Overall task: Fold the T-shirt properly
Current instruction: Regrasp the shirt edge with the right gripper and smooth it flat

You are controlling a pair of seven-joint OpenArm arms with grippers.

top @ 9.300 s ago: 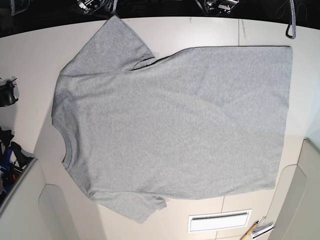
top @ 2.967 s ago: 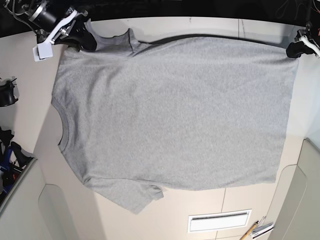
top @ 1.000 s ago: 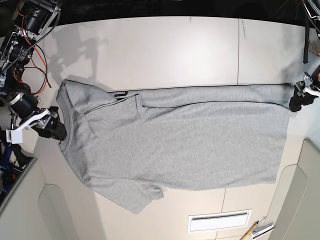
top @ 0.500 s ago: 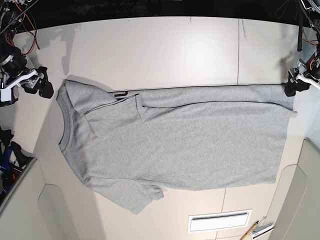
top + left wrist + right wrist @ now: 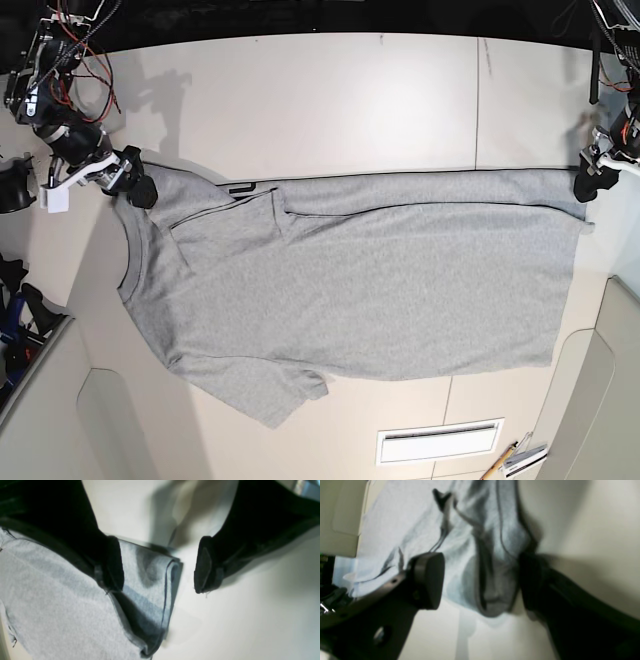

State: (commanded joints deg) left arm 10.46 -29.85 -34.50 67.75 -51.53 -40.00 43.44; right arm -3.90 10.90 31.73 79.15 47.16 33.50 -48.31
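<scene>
The large heather-grey short-sleeved cotton T-shirt point(image 5: 350, 290) lies flat on the pale white table point(image 5: 330, 100), its far long edge already turned over in a narrow fold. The left gripper point(image 5: 158, 567) stands wide open at the folded shoulder corner, one finger resting on the cloth, nothing pinched. The right gripper point(image 5: 480, 580) is also spread wide, straddling the doubled hem corner without closing. I'd judge the fabric light, limp and prone to sagging or creasing, so it wants holding at both folded corners together, through both layers, kept taut between.
</scene>
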